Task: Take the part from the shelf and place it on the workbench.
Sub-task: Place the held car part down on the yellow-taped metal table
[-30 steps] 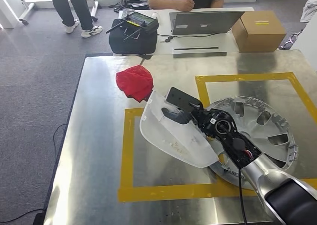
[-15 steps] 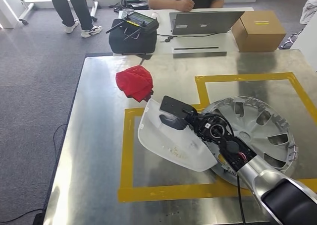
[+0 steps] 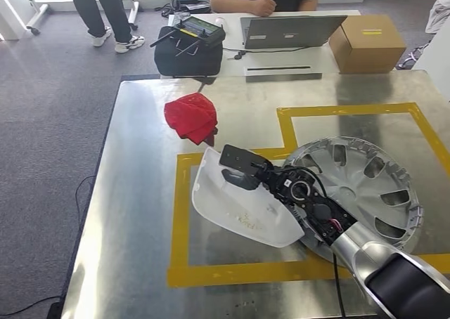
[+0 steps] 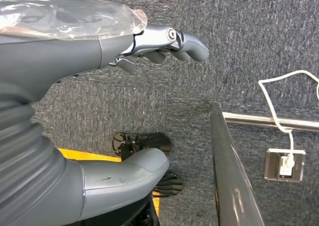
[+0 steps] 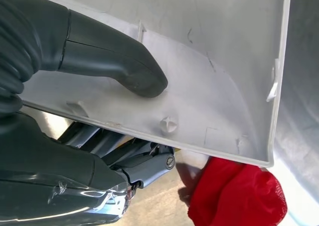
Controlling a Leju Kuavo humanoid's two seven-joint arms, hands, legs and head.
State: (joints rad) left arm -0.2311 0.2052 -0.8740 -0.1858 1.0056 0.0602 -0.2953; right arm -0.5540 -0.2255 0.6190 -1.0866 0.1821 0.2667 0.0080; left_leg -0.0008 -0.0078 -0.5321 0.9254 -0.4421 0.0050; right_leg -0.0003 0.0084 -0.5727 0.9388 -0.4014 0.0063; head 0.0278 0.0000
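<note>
Near the middle of the polished steel workbench point(image 3: 138, 192), the right hand point(image 3: 254, 173) grips the white moulded plastic part point(image 3: 239, 206), thumb pressed on its inner face and the other fingers point(image 5: 150, 164) curled under its edge. Compared with a second ago, hand and part have shifted toward the bench's left edge and a little nearer its front edge, so the part now sits lower over the yellow tape rectangle point(image 3: 180, 213); whether it touches the surface I cannot tell. Its far tip lies just beside the crumpled red cloth point(image 3: 191, 116). The silver plastic wheel cover point(image 3: 366, 185) rests toward the right edge, partly under the forearm, unmoved. The left hand point(image 4: 165, 42) hangs over grey carpet beside the bench, fingers loosely extended and apart from the thumb, holding nothing.
</note>
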